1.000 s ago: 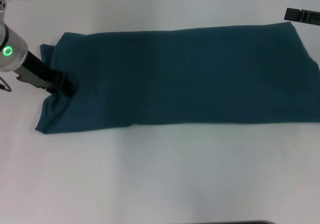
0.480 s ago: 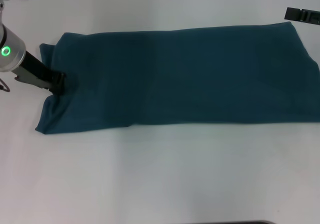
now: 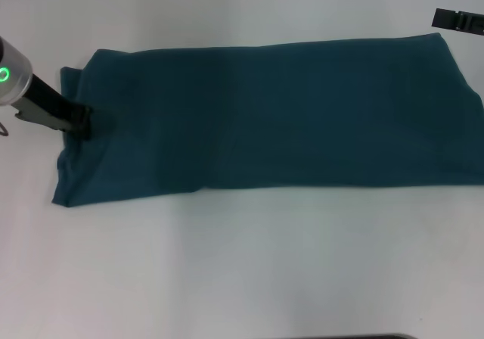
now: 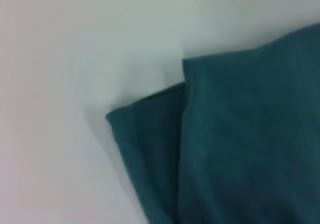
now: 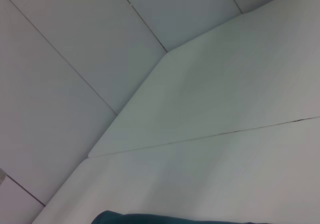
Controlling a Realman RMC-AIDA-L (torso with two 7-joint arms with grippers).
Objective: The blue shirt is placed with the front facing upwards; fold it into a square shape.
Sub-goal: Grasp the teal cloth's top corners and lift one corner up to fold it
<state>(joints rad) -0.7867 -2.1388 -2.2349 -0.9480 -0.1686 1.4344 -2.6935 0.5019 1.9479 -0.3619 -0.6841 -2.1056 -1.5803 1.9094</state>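
The blue shirt (image 3: 272,112) lies flat as a long folded band across the white table, with only plain teal cloth showing. My left gripper (image 3: 82,121) sits low at the band's left end, its dark tip at the cloth's edge. The left wrist view shows a layered corner of the shirt (image 4: 240,149) on the table. My right gripper (image 3: 458,21) hangs at the far right, just beyond the shirt's back right corner. In the right wrist view a thin strip of the shirt (image 5: 150,219) shows.
The white table (image 3: 242,263) extends in front of the shirt and behind it. The shirt's right end runs up to the right border of the head view. Pale wall panels (image 5: 75,59) rise behind the table in the right wrist view.
My left gripper has closed on the cloth at its left end. The shirt's left end has settled flatter. The right arm has not moved.
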